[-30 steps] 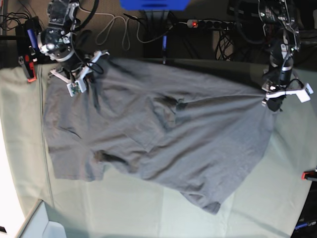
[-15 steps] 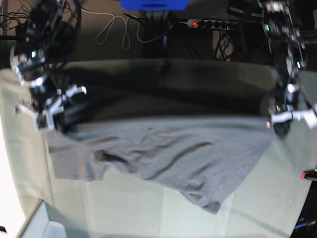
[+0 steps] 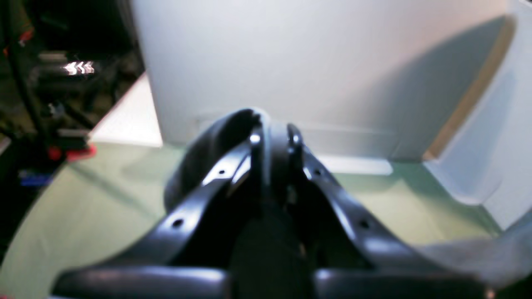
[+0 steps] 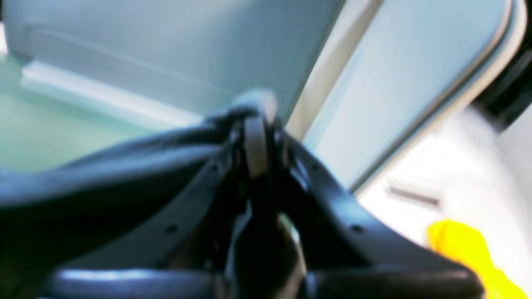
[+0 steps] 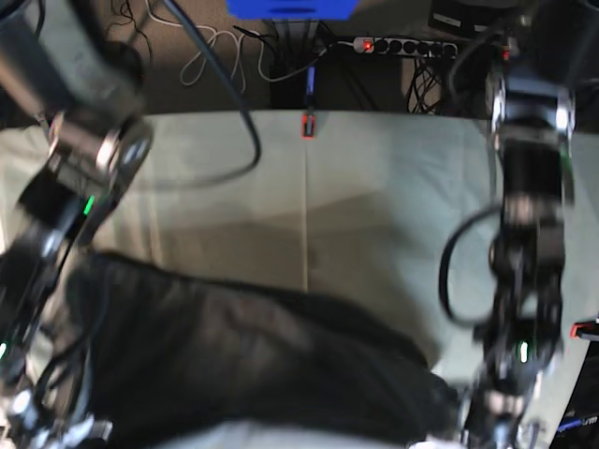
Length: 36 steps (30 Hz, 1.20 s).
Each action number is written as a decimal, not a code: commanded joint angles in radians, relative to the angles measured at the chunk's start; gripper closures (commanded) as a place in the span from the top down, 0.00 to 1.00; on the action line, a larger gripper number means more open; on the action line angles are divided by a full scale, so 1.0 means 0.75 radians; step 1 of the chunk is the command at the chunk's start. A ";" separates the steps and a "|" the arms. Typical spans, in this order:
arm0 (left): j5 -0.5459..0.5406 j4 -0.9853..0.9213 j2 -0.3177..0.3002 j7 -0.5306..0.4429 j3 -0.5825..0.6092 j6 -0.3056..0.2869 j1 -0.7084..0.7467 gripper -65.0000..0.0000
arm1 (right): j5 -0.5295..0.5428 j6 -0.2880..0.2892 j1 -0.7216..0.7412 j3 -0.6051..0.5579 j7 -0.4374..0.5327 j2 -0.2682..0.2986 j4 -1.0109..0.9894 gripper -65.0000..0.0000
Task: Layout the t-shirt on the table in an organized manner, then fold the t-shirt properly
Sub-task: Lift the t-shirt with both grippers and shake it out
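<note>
Both our grippers, left (image 3: 272, 137) and right (image 4: 253, 124), pinch the t-shirt (image 5: 243, 355), stretched lengthwise across the table's (image 5: 374, 178) near edge.

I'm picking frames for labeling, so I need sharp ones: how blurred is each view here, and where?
Base view: both arms smeared by motion, the t-shirt dark and soft-edged, the table cloth fairly crisp. Left wrist view: left gripper close and out of focus, background hazy. Right wrist view: right gripper blurred too, with streaked surroundings.
</note>
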 commanded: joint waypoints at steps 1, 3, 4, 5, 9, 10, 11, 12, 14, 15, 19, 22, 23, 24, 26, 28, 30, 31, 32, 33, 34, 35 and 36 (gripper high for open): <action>0.007 -0.039 -0.007 -0.035 0.009 0.007 -0.123 0.00 | 0.016 -0.010 0.132 -0.006 0.037 0.028 -0.052 0.00; 0.001 -0.160 -0.007 -0.037 0.060 0.005 -0.277 0.00 | 0.016 -0.010 0.318 -0.008 0.037 0.051 -0.203 0.00; 0.001 -0.211 -0.007 -0.039 0.090 0.005 -0.346 0.00 | 0.016 -0.010 0.398 -0.008 0.037 0.069 -0.263 0.00; -0.001 -0.262 -0.005 -0.039 0.111 0.005 -0.412 0.00 | 0.016 -0.010 0.472 -0.008 0.037 0.089 -0.314 0.00; -0.003 -0.485 0.026 -0.052 0.144 0.005 -0.625 0.00 | 0.020 -0.010 0.715 -0.036 0.088 0.120 -0.512 0.00; 0.003 -0.548 0.050 -0.072 0.142 0.005 -0.688 0.00 | 0.020 -0.010 0.754 -0.053 0.125 0.130 -0.565 0.00; 0.005 -0.599 0.061 -0.095 0.146 0.005 -0.741 0.00 | 0.022 -0.010 0.783 -0.067 0.153 0.139 -0.602 0.00; 0.005 -0.644 0.071 -0.115 0.148 0.005 -0.788 0.00 | 0.022 -0.010 0.807 -0.073 0.170 0.141 -0.623 0.00; 0.009 -0.698 0.081 -0.148 0.148 0.005 -0.839 0.00 | 0.022 -0.010 0.807 -0.077 0.153 0.134 -0.596 0.00; 0.009 -0.706 0.083 -0.154 0.148 0.005 -0.850 0.00 | 0.022 -0.010 0.793 -0.077 0.139 0.134 -0.567 0.00; 0.007 -0.708 0.079 -0.156 0.148 0.005 -0.837 0.00 | 0.026 -0.010 0.605 -0.073 0.121 0.134 -0.430 0.00; 0.001 -0.698 0.071 -0.156 0.142 0.005 -0.715 0.00 | 0.083 -0.010 0.369 -0.073 0.119 0.134 -0.260 0.00; 0.001 -0.669 0.056 -0.146 0.140 0.005 -0.676 0.00 | 0.106 -0.010 0.292 -0.073 0.117 0.139 -0.199 0.00; 0.001 -0.614 0.020 -0.144 0.140 0.005 -0.608 0.00 | 0.130 -0.010 0.194 -0.073 0.117 0.136 -0.130 0.00; -0.001 -0.513 -0.029 -0.146 0.140 0.005 -0.424 0.00 | 0.165 -0.010 -0.013 -0.073 0.117 0.134 0.010 0.00; 0.007 -0.401 -0.048 -0.146 0.140 0.005 -0.265 0.00 | 0.224 -0.010 -0.207 -0.071 0.117 0.124 0.102 0.00; 0.001 -0.290 -0.081 -0.146 0.138 0.005 -0.080 0.00 | 0.316 -0.010 -0.398 -0.067 0.119 0.102 0.183 0.00; -0.001 -0.235 -0.095 -0.146 0.138 0.005 -0.003 0.00 | 0.351 -0.010 -0.490 -0.059 0.121 0.091 0.224 0.00; -0.001 -0.168 -0.107 -0.144 0.138 0.007 0.095 0.00 | 0.390 -0.010 -0.586 -0.044 0.121 0.071 0.269 0.00; -0.001 -0.102 -0.117 -0.144 0.133 0.014 0.185 0.00 | 0.429 -0.010 -0.672 -0.030 0.121 0.051 0.304 0.00; -0.001 -0.041 -0.130 -0.144 0.115 0.016 0.288 0.00 | 0.470 -0.010 -0.762 -0.012 0.131 0.028 0.333 0.00; -0.001 0.004 -0.132 -0.144 0.090 0.011 0.365 0.00 | 0.500 -0.010 -0.831 -0.006 0.131 0.008 0.347 0.00; 0.001 0.041 -0.128 -0.144 0.056 0.011 0.453 0.00 | 0.529 -0.010 -0.903 -0.006 0.133 -0.011 0.357 0.00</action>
